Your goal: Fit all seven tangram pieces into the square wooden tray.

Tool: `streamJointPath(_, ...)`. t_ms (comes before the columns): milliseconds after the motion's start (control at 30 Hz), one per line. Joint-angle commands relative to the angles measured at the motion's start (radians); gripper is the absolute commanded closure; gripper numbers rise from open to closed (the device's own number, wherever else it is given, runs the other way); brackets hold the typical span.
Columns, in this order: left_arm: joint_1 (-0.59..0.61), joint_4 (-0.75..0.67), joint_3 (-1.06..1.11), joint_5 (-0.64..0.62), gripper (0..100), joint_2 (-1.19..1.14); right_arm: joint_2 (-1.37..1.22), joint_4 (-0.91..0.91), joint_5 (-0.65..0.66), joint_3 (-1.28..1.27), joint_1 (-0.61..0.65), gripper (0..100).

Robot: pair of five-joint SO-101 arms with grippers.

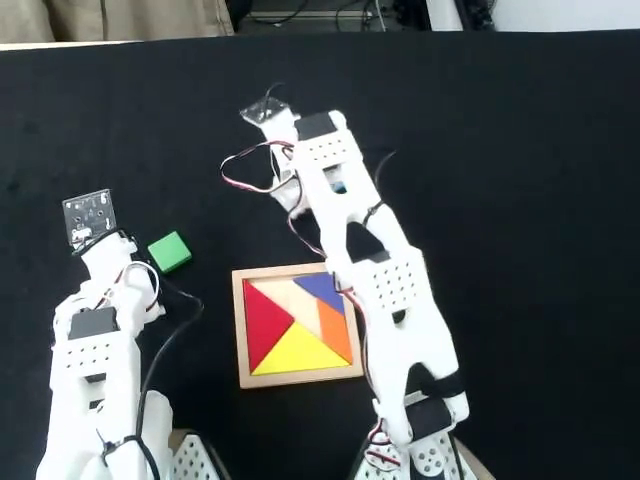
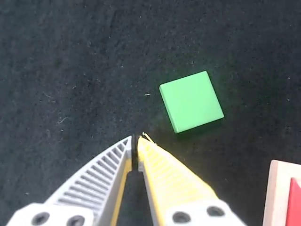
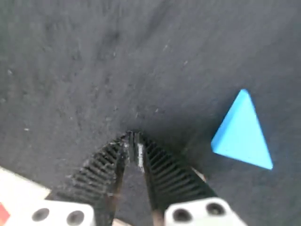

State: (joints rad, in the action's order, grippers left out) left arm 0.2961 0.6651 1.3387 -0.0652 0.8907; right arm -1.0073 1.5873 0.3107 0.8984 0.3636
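Left gripper (image 2: 136, 141) and right gripper (image 3: 134, 140) of mine: pinched shut, empty, over black table (image 1: 520, 150). Green square (image 1: 170, 251) at tray's (image 1: 239, 330) 10 o'clock, edges skewed.

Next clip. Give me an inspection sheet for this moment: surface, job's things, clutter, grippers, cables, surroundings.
Surface: black table cloth, a few light specks.
Job's things: square wooden tray holds a red triangle, yellow triangle, orange piece and purple piece; green square block and light blue triangular block lie outside it on the cloth.
Clutter: nothing seen.
Grippers: left gripper shut, empty, tips near the green square block, not touching; right gripper shut, empty, beside the light blue triangular block.
Cables: thin wires loop off the right arm; black cable trails from the left arm over the cloth.
Surroundings: beige fabric past the table's far edge.
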Motion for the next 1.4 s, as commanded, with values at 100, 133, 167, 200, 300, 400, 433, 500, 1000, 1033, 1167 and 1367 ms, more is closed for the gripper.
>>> streamJointPath(100,-0.013,-0.035,-0.001,0.002,97,0.015,-0.051,0.167,0.014,0.128,-0.023,98.8)
streamJointPath(133,-0.013,-0.048,0.01,0.002,97,0.017,-0.059,0.175,0.026,0.124,-0.025,98.8)
streamJointPath(167,-0.013,-0.064,0.021,0.002,97,0.023,-0.064,0.176,0.043,0.111,-0.028,98.8)
streamJointPath(200,-0.013,-0.075,0.028,0.002,97,0.025,-0.062,0.176,0.055,0.091,-0.031,98.8)
streamJointPath(300,-0.013,-0.086,0.035,0.002,97,0.025,-0.048,0.175,0.061,0.035,-0.034,98.8)
streamJointPath(400,-0.013,-0.086,0.033,0.002,97,0.026,-0.013,0.176,0.061,-0.038,-0.034,98.8)
streamJointPath(433,-0.013,-0.086,0.033,0.002,97,0.026,0.004,0.176,0.061,-0.065,-0.034,98.8)
streamJointPath(500,-0.013,-0.086,0.033,0.002,97,0.026,0.047,0.176,0.061,-0.122,-0.035,98.8)
streamJointPath(1000,-0.013,-0.086,0.031,0.002,97,0.026,0.173,-0.017,0.16,-0.274,-0.278,98.8)
streamJointPath(1033,-0.013,-0.086,0.031,0.002,97,0.026,0.173,-0.021,0.16,-0.268,-0.275,98.8)
streamJointPath(1167,-0.013,-0.086,0.031,0.002,97,0.026,0.166,-0.037,0.158,-0.2,-0.256,98.8)
streamJointPath(1367,-0.013,-0.086,0.031,0.002,97,0.026,0.166,-0.095,0.157,-0.142,-0.255,98.8)
